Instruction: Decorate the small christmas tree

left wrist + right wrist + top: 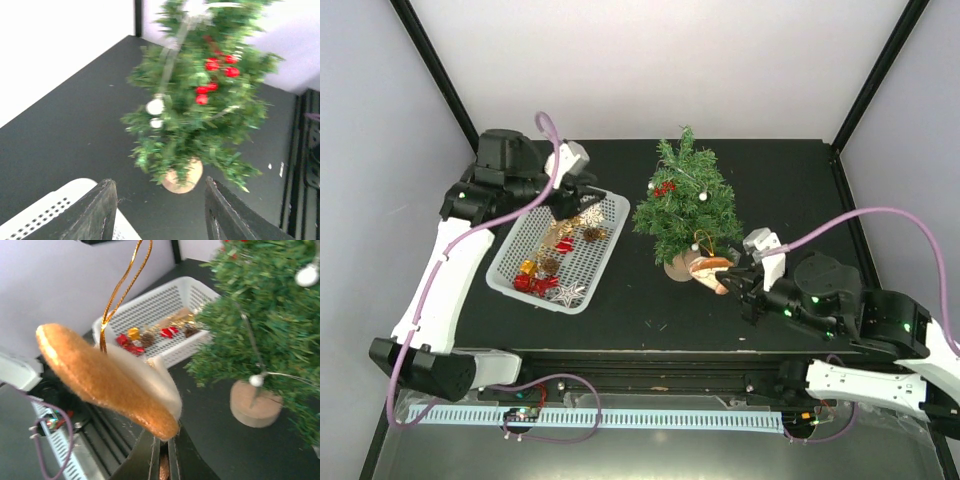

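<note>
The small christmas tree (685,200) stands mid-table on its tan wooden base (681,266), with red berries (664,187) and white beads on it. It also shows in the left wrist view (200,100) and the right wrist view (270,325). My right gripper (728,279) is shut on an orange-and-white felt ornament (110,380) with a gold loop (120,290), held just right of the tree's base. My left gripper (567,205) is open and empty above the far end of the white basket (516,237).
The basket holds several ornaments, among them red (535,284), gold (563,231) and a silver star (569,293). It shows in the right wrist view (150,302) too. Black frame posts stand at the back corners. The table's front rail lies below the right gripper.
</note>
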Motion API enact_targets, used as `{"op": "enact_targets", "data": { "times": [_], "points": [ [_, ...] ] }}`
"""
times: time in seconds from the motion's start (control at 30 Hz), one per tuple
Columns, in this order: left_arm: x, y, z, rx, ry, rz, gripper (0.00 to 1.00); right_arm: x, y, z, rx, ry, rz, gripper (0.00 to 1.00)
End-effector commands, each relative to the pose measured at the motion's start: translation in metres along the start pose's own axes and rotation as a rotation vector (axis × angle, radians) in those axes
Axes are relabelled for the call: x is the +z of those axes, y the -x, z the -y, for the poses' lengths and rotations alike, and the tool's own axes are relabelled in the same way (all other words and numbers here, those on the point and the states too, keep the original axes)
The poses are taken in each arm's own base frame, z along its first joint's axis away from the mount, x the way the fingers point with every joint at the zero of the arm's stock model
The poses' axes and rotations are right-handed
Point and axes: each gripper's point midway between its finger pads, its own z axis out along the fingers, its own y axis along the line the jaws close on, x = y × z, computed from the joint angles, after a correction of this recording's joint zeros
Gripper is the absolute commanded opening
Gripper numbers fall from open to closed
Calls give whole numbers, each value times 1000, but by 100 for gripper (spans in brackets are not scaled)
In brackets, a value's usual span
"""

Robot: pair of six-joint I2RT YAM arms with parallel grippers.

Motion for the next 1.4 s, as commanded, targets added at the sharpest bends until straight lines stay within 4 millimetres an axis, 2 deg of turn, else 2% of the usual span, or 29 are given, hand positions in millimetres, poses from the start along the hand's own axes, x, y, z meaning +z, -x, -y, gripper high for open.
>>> {"op": "enact_targets", "data": {
  "times": [0.0, 0.2, 0.3, 0.47, 0.77, 1.2, 1.37],
  "points": [
    [-10, 11, -38, -140, 25, 91, 50, 10, -4, 26, 23, -126, -54, 1],
    [-9, 4, -46, -166, 20, 112, 50, 13, 13, 68, 65, -268, -52, 1],
    [-9, 2, -49, -170, 25, 111, 50, 13, 13, 85, 62, -350, -84, 1],
    [-10, -4, -62, -200, 36, 113, 50, 17, 13, 97, 41, -416, -128, 1],
    [-9, -16, -75, -243, 32, 122, 50, 25, 18, 85, 14, -353, -176, 1],
    [-6, -22, -70, -251, -29, 134, 51, 42, 21, 49, 37, -140, -223, 1],
    [-6, -25, -70, -256, -37, 136, 51, 54, 18, 47, 47, -115, -254, 1]
  ]
}}
